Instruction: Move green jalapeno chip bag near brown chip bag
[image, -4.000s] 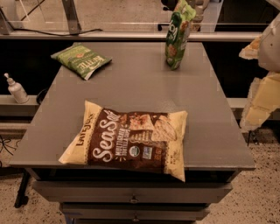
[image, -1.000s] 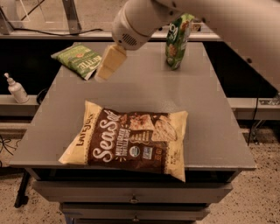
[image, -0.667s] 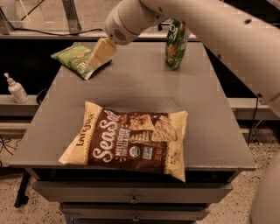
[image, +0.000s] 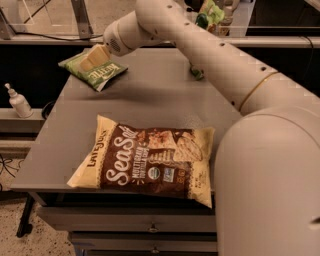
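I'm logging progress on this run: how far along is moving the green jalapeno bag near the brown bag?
Done: the gripper is at the green jalapeno chip bag, at the far left corner of the table. In hand: reaching down to take hold; the gripper is still open. Left: lifting it and setting it beside the brown chip bag at the near edge; the two lie well apart.
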